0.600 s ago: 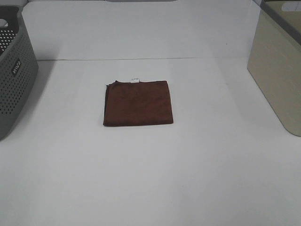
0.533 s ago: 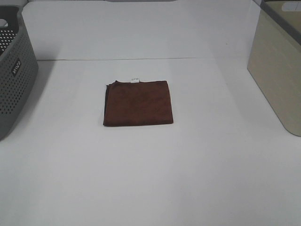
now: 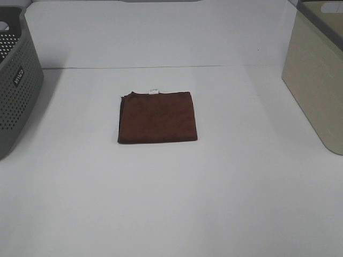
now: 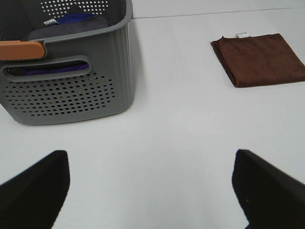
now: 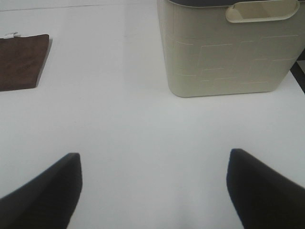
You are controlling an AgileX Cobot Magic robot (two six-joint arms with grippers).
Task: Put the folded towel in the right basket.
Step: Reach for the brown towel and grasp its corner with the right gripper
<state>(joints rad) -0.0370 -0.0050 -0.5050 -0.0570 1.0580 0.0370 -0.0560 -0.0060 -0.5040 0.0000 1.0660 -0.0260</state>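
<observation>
Nothing is seen to have shifted since the earlier frames. The folded towel [image 3: 157,117] is laid flat mid-way on the table [image 3: 171,209], the right basket [image 3: 316,80] well apart at its 3 o'clock. The jaws of the left gripper [image 4: 151,186] and right gripper [image 5: 153,188] are spread wide, nothing held.

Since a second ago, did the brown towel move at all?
No. The towel lies exactly where it was, the same gap from the grey basket.
</observation>
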